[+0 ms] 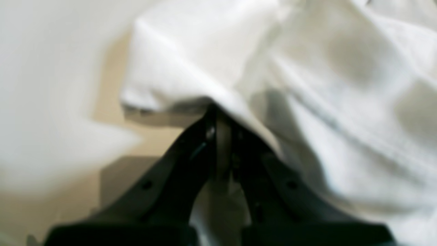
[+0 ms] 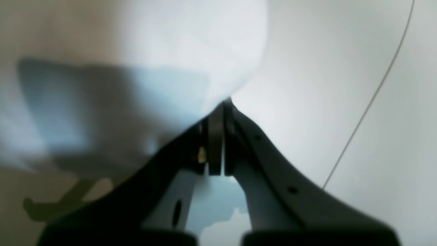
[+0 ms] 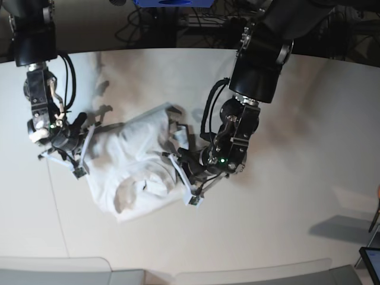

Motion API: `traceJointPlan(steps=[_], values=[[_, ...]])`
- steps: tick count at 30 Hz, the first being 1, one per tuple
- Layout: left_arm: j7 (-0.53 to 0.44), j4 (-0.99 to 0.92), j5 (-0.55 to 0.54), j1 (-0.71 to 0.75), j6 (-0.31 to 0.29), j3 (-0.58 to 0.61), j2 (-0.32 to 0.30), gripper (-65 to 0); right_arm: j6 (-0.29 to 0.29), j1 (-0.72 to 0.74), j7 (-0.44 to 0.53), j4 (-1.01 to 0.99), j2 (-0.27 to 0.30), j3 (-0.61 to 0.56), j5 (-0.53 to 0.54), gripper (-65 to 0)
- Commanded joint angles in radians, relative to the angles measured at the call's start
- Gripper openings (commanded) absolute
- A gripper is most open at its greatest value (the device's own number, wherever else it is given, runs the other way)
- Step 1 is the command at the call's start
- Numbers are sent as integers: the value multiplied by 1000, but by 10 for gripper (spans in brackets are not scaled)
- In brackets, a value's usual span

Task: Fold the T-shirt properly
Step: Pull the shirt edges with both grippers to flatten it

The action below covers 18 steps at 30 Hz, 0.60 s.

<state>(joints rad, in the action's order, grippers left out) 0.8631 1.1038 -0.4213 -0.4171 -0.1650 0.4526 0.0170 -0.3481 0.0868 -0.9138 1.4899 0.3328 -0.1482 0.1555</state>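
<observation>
Base view, L to R: right gripper (image 3: 89, 144) at left edge of the T-shirt (image 3: 133, 178), arm hanging from upper left corner. Fingers look pressed together on a pinch of white fabric at that edge. Right wrist view agrees: both pads (image 2: 215, 143) closed w/ almost no gap, tips meeting a blurred white fold of the T-shirt (image 2: 191, 51); bare tabletop (image 2: 341, 85) to the right, thin dark seam running across it.

T-shirt bunched and wrinkled mid-left on the off-white table (image 3: 285, 208), wider lump toward near edge, narrower part reaching up toward centre. Between the two grippers.

Left gripper (image 3: 178, 160) at right edge of the shirt, low over table, arm dropping in from top centre-right. Left wrist view: left gripper (image 1: 222, 119) w/ black fingers (image 1: 191, 147) converging to a point, clamped on a fabric edge; T-shirt (image 1: 341, 85) draping over and right of tips, heavy creases. Tan surface (image 1: 109, 102) visible left of fingers. View blurred, detail limited.
</observation>
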Motion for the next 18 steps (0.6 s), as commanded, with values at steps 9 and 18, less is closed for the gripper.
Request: traceJointPlan(steps=[9, 18], values=[[-72, -26, -9, -121, -8, -1, 14, -650, 7, -57, -40, 125, -1, 38, -29, -635], [18, 230, -18, -68, 17, -39, -88, -650, 56, -81, -3, 205, -10, 54, -350, -638]])
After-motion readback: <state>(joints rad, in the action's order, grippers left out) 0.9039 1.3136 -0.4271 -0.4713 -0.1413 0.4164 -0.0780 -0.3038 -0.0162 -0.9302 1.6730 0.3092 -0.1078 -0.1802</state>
